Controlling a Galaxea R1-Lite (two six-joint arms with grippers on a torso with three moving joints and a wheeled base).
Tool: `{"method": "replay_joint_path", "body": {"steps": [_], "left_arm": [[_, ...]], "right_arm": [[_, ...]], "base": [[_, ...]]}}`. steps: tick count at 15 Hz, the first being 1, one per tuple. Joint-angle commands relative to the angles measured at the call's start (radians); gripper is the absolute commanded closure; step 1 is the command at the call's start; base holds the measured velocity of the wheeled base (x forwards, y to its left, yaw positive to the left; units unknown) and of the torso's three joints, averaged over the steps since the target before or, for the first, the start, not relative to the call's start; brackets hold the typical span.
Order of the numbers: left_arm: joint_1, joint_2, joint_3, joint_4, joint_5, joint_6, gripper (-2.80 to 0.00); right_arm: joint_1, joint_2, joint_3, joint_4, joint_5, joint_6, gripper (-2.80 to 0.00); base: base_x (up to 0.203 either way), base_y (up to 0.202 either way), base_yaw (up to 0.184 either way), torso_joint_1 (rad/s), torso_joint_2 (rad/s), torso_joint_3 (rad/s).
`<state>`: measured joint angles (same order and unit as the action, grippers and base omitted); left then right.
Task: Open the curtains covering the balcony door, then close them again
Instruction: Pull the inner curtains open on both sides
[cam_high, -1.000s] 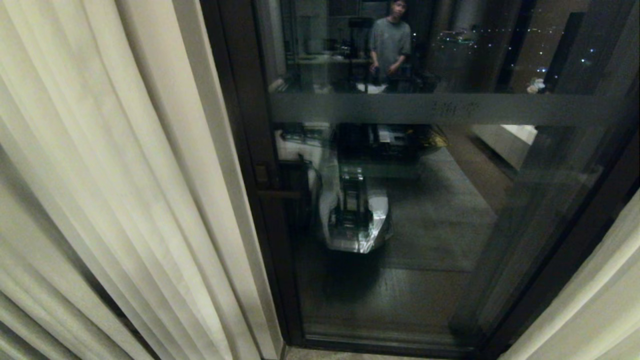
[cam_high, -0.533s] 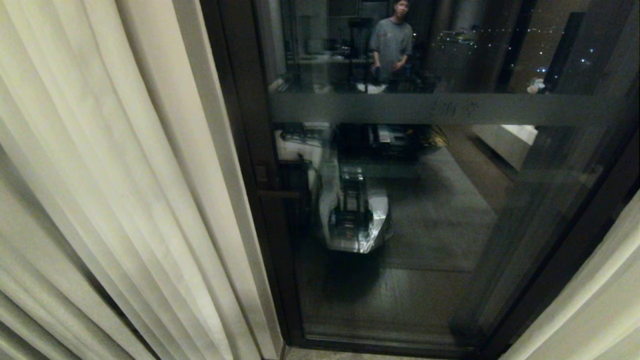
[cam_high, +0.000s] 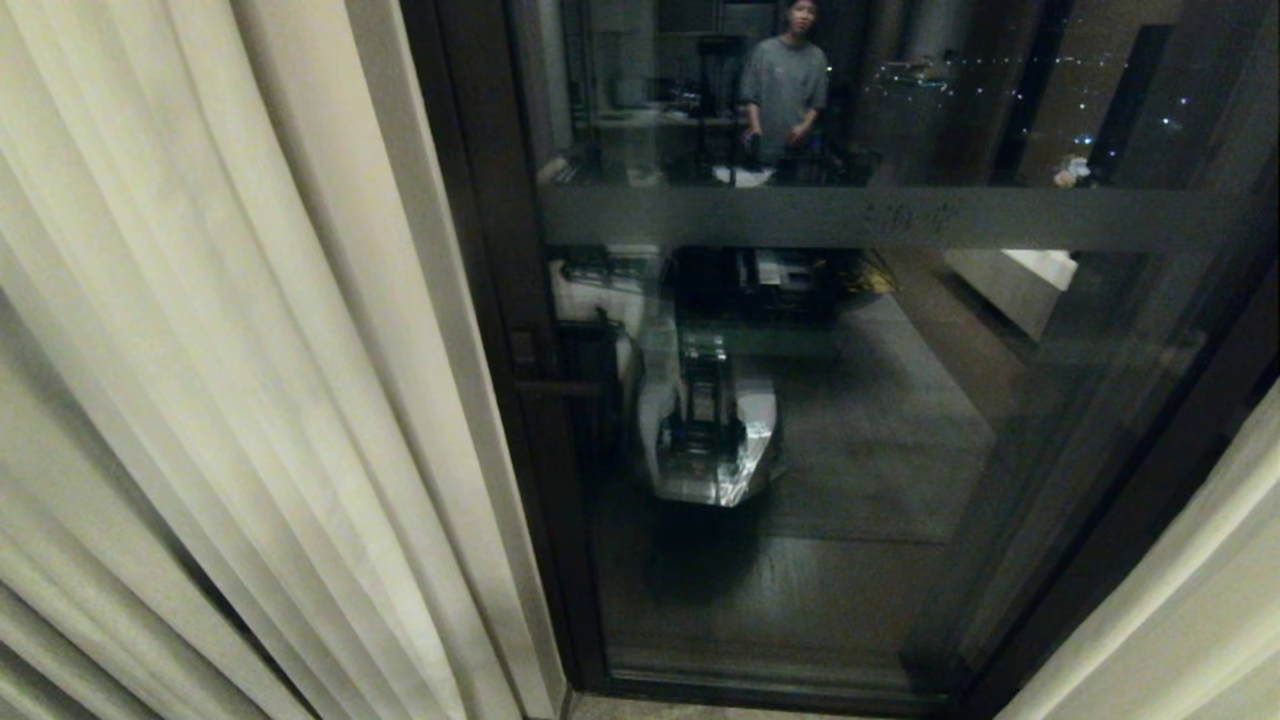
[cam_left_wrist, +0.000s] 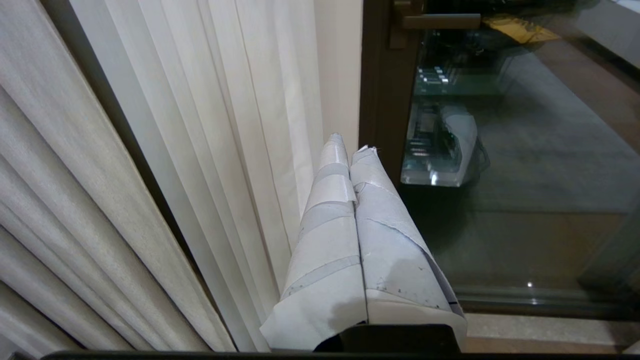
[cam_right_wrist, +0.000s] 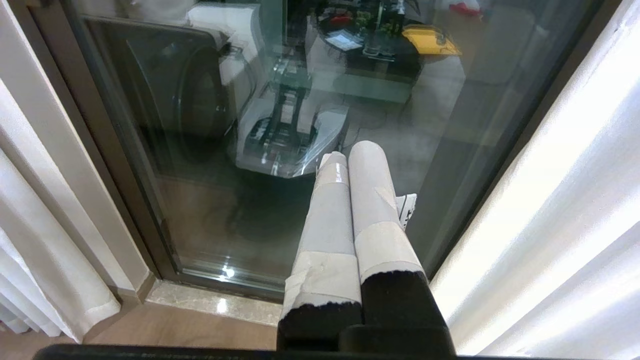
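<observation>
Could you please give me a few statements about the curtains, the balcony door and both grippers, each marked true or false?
1. The curtains are drawn apart, baring the balcony door. True.
2. The left gripper is clamped on a curtain pleat. False: it is shut on nothing, beside the left panel.
3. A frosted band crosses the glass. True.
4. The right gripper stands wide open. False: its fingers are together.
5. A person is reflected in the glass. True.

My head view is dim; the door (cam_high: 800, 420) glass mirrors the lit room. The curtains (cam_right_wrist: 560, 210) glare white beside my right wrist.
</observation>
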<state>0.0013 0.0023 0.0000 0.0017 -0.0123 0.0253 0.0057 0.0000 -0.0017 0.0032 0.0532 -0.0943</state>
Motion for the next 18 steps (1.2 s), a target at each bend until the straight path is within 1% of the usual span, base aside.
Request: {"method": "replay_joint_path", "body": {"steps": [1, 3, 5, 18], "left_arm": [[0.000, -0.002, 0.000, 0.000, 0.000, 0.001, 0.00], [0.000, -0.002, 0.000, 0.000, 0.000, 0.001, 0.00], [0.000, -0.002, 0.000, 0.000, 0.000, 0.001, 0.00], [0.000, -0.002, 0.000, -0.001, 0.000, 0.001, 0.00]], "right_arm": [[0.000, 0.002, 0.000, 0.000, 0.000, -0.001, 0.00], [0.000, 0.002, 0.000, 0.000, 0.000, -0.001, 0.00], [0.000, 0.002, 0.000, 0.000, 0.000, -0.001, 0.00], [0.000, 0.002, 0.000, 0.000, 0.000, -0.001, 0.00]], "base": [[0.000, 0.000, 0.000, 0.000, 0.00, 0.000], [0.005, -0.032, 0.002, 0.001, 0.00, -0.002], [0.003, -0.128, 0.003, 0.008, 0.00, 0.001], [0.000, -0.190, -0.001, 0.003, 0.00, 0.003]]}}
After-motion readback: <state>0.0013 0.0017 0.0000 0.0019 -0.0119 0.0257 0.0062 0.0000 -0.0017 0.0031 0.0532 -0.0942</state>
